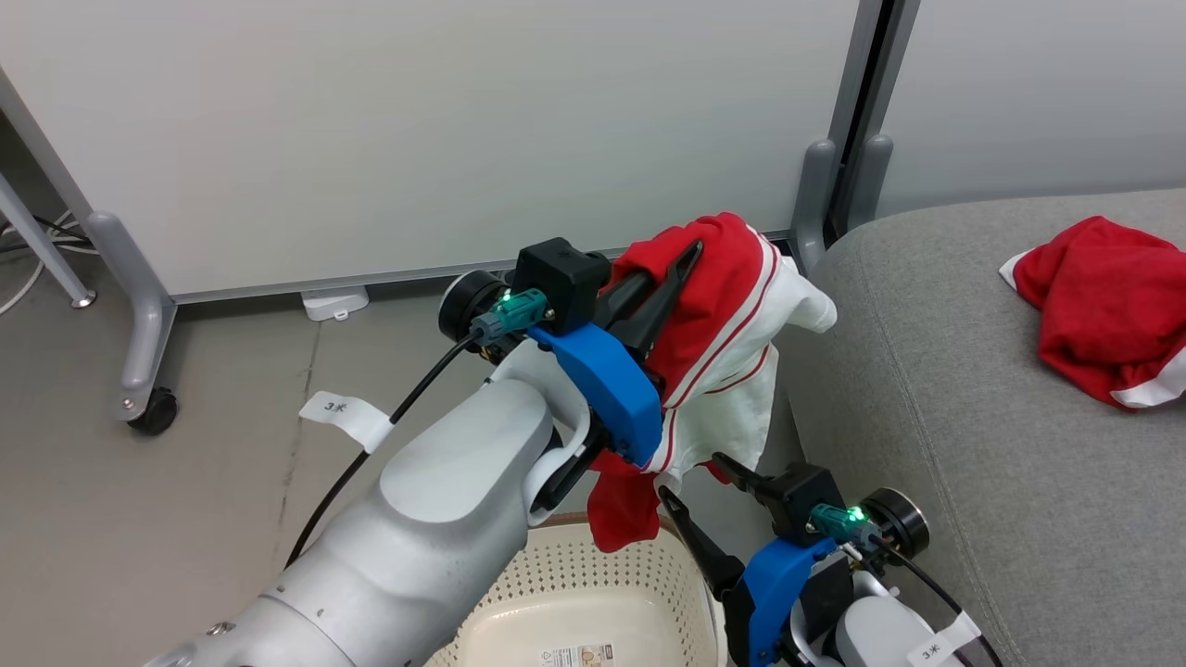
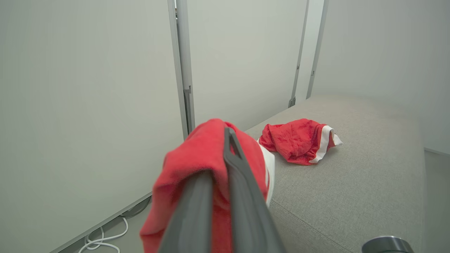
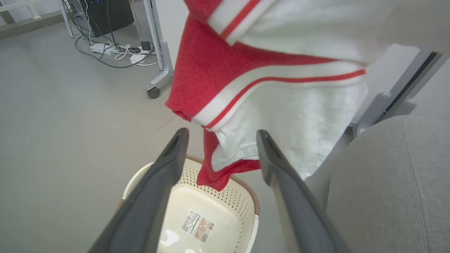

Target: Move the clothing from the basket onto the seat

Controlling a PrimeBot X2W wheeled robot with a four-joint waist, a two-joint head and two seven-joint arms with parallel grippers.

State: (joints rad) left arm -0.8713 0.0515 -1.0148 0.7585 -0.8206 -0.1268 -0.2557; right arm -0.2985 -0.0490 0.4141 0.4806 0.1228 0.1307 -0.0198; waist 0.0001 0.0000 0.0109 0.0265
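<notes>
The grey seat [image 1: 973, 417] bears one red garment [image 1: 1103, 306]. The cream basket [image 1: 593, 574] stands just beside it. Above the basket hangs the second garment [image 1: 732, 306], clamped in the left gripper [image 1: 686, 259]. The right gripper [image 1: 690, 474] gapes below, holding nothing.

red-and-white striped clothing [image 1: 732, 315], grey seat [image 1: 973, 445]

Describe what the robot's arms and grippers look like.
Both arms have glossy silver-grey forearm shells. The left gripper and right gripper each carry two long, dark, tapered fingers on a blue bracket, with a black camera block, a teal connector lit green, and a black cable wearing a white printed tag.
</notes>
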